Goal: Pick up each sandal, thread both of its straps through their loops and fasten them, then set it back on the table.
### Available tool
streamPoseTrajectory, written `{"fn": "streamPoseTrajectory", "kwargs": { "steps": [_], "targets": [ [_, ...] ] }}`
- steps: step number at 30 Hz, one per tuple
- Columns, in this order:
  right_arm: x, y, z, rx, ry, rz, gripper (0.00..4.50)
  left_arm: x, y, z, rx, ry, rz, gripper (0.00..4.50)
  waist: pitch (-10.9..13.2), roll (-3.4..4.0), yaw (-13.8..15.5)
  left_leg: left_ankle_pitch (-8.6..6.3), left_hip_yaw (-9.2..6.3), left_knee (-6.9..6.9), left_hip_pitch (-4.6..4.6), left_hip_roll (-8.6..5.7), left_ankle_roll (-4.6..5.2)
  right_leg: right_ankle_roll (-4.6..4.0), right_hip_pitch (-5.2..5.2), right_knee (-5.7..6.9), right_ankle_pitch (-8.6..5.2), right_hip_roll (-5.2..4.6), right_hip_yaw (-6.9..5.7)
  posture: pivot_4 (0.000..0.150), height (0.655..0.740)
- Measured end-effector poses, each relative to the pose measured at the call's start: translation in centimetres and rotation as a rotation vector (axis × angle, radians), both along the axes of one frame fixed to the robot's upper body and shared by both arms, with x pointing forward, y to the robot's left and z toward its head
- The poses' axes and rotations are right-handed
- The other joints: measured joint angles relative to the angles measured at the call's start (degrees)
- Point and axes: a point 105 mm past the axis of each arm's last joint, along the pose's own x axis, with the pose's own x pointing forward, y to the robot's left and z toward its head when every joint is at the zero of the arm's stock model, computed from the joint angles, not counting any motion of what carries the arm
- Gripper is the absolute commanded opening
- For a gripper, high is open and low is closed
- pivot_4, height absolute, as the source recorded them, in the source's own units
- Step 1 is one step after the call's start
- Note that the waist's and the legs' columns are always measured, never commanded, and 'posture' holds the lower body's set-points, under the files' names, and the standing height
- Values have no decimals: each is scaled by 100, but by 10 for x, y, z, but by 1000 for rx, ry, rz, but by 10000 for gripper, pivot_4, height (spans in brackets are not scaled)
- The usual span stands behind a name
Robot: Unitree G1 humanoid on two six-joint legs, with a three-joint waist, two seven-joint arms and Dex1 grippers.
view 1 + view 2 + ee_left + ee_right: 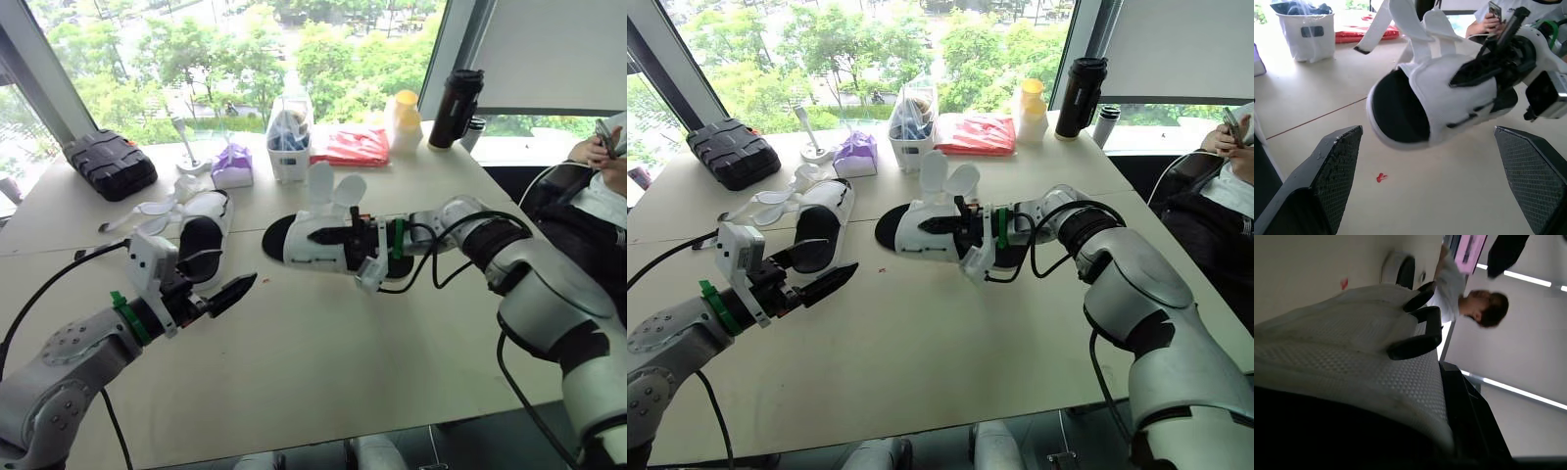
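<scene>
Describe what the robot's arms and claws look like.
Silver-grey rounded shells cover the left arm and right arm, with black joints, green wrist bands, white wrist blocks and black cables. The left claw and right claw have black tapered fingers; the left's pads are mesh-textured.

We see an office-like room: a wide beige table [323, 372] beside tall glass windows [196, 49] over green trees, a black thermal flask [457, 108], and a seated person [605, 171] holding a phone.

The left end effector [238, 290] hovers, black fingers [1332, 171] spread wide; the right end effector [331, 243], arm stretched leftward, clamps the white fabric sandal [299, 251].
</scene>
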Motion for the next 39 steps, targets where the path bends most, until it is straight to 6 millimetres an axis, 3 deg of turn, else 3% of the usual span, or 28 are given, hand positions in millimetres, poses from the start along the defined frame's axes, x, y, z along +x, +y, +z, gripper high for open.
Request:
{"fn": "streamPoseTrajectory", "kwargs": {
  "steps": [5, 13, 24, 39],
  "targets": [
    [-33, 10, -10, -31, 102, 203, 464, 4, 1, 3, -2, -16, -3, 45000, 1, -1, 6, 0, 13, 7, 6, 0, 0, 1, 0, 4, 0, 6, 21, 1500, 7400],
    [-49, 23, -22, -75, 173, 275, 464, 3, -4, -1, -3, -4, -21, 45000, 0, -2, 2, -1, 16, 5, 9, 3, 3, 0, 1, 4, 0, 9, 23, 1500, 7400],
    [-45, 30, -52, -163, 306, 149, 464, 0, -3, -10, 9, 28, -18, 45000, 0, -3, -1, -8, 17, 6, 11, 7, 15, 0, 2, 5, 1, 12, 24, 1500, 7400],
    [-26, 32, -49, -161, 334, -10, 464, 0, -5, -11, 10, 29, -28, 45000, -1, -4, 3, -12, 17, 8, 14, 8, 23, 0, 4, 8, 1, 13, 24, 1500, 7400]
  ]
}}
